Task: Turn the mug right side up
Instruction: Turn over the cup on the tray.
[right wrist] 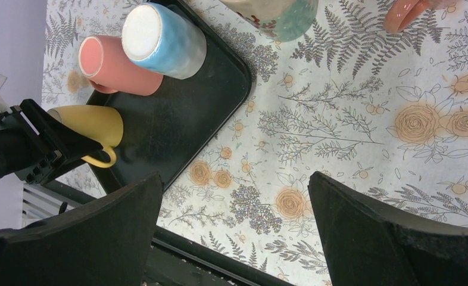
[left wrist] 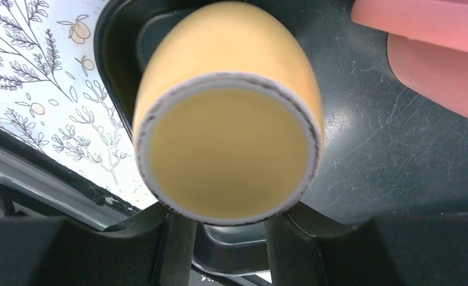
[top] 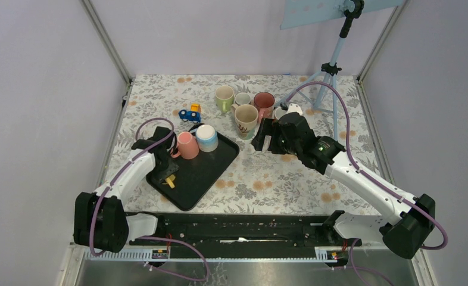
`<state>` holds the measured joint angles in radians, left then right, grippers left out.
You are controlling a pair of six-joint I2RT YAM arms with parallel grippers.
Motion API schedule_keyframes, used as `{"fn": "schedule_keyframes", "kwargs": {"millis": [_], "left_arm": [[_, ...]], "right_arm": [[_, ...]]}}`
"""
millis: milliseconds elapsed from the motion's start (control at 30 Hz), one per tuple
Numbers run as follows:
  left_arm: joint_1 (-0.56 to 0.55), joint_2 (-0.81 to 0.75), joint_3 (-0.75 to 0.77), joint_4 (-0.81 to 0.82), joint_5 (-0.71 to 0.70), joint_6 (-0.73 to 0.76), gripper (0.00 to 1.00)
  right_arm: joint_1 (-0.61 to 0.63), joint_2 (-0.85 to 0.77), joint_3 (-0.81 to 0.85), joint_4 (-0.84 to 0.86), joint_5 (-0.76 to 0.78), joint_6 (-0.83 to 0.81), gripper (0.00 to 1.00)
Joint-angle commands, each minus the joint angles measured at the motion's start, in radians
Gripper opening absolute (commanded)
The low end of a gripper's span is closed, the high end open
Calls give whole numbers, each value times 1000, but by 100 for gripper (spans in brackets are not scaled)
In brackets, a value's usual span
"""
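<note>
A yellow mug (left wrist: 228, 119) lies tilted over the black tray (top: 211, 170), its flat base facing the left wrist camera. My left gripper (left wrist: 225, 220) is closing on the yellow mug near its base. In the right wrist view the mug (right wrist: 91, 125) lies on its side with its handle over the tray, and the left gripper (right wrist: 38, 149) is closing on it. From above, only a bit of the mug (top: 169, 180) shows under the left gripper (top: 163, 170). My right gripper (top: 266, 138) is open and empty over the tablecloth, right of the tray.
A pink mug (top: 187, 145) and a blue mug (top: 206, 137) stand upside down on the tray's far end. Several upright mugs (top: 246, 119) cluster behind the tray, beside a blue toy car (top: 190, 114). A tripod (top: 333, 65) stands back right.
</note>
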<state>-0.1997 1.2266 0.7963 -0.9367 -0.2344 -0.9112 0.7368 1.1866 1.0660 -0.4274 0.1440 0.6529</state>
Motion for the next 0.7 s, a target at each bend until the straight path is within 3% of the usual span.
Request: {"fn": "schedule_keyframes", "kwargs": {"millis": [0,233,467,567,667], "left_arm": [[31,11,18,20,-6,31,46],[58,26,5,41,11,50,36],[65,34,-8,58,27,55,14],[65,32,-18,69,42,51,0],[65,12,-12,72,55,54,0]], "right_arm": [[3,-13,-10,32,-1,3,100],[3,-12,-15,32,-1,5,100],[3,-7,-17,33,-5,8,100],[3,-7,-19,33,-6,9,100],[3,-11,-21,37,-12,10,100]]}}
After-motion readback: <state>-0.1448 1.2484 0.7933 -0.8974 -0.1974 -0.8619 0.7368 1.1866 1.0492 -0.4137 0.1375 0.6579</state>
